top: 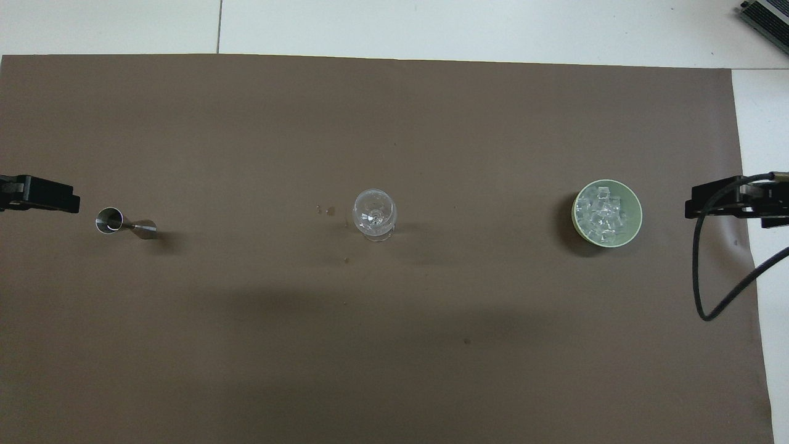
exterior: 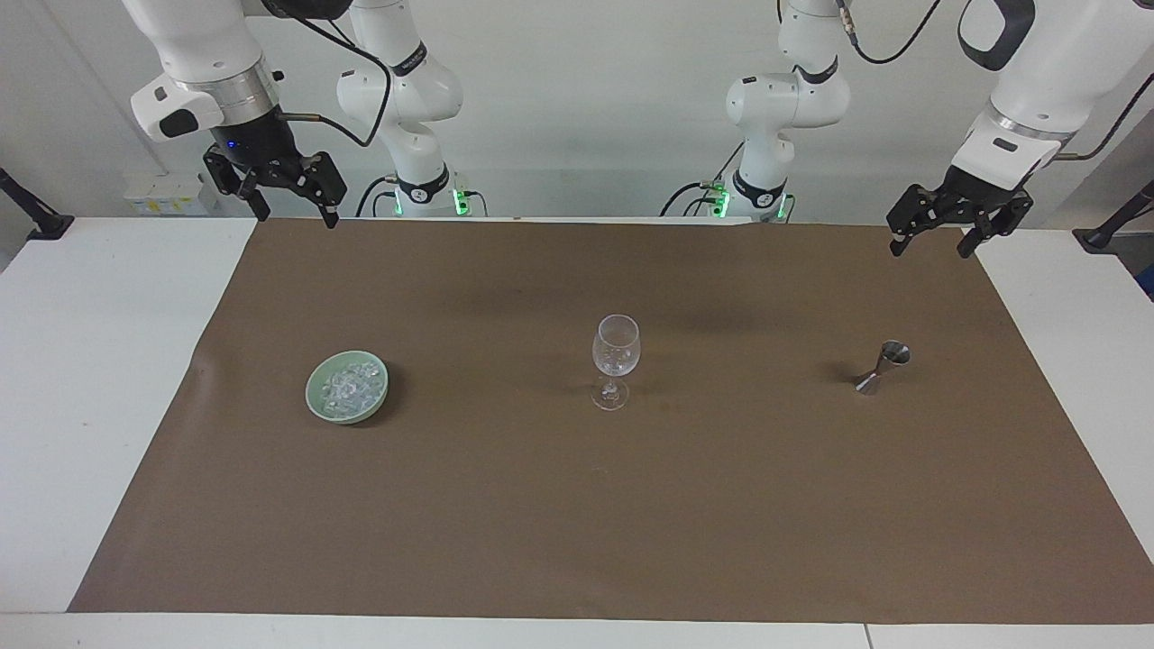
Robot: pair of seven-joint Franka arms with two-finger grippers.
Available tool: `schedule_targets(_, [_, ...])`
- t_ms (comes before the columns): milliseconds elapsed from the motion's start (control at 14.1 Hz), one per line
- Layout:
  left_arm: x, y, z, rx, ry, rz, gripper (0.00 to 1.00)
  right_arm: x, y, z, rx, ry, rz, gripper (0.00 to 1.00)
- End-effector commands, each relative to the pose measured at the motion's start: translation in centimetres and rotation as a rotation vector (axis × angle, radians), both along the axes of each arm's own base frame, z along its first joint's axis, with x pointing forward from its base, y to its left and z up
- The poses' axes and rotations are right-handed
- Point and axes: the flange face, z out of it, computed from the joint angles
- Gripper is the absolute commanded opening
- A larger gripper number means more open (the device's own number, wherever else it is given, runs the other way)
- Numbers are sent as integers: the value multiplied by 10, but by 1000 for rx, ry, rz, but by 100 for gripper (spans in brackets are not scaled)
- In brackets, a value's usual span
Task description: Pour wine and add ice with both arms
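Both hands spread, empty, raised: left hand point(exterior: 957, 229) above jigger point(exterior: 883, 367), right hand point(exterior: 287, 194) above ice point(exterior: 350, 386); wine glass point(exterior: 615, 358) between, reachable by either.

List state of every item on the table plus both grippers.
wine glass: upright, mid-mat, looks empty
ice: piled in bowl
pale green bowl: upright, toward the right arm's end
jigger: upright, toward the left arm's end
left gripper: open, raised, holds nothing
right gripper: open, raised, holds nothing
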Motion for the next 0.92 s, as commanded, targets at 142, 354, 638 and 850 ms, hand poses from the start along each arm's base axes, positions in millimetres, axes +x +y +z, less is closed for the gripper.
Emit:
schedule_targets(142, [-8, 3, 2, 18, 3, 5, 100, -8, 0, 0, 20, 4, 17, 100])
schedule_targets(354, [-8, 2, 3, 18, 1, 2, 100, -8, 0, 0, 20, 4, 17, 100])
schedule_targets(638, [-9, 4, 1, 13, 14, 96, 100, -8, 0, 0, 20, 4, 17, 100])
schedule_targets(850, [-12, 4, 1, 6, 40, 316, 100, -8, 0, 1, 20, 4, 17, 100])
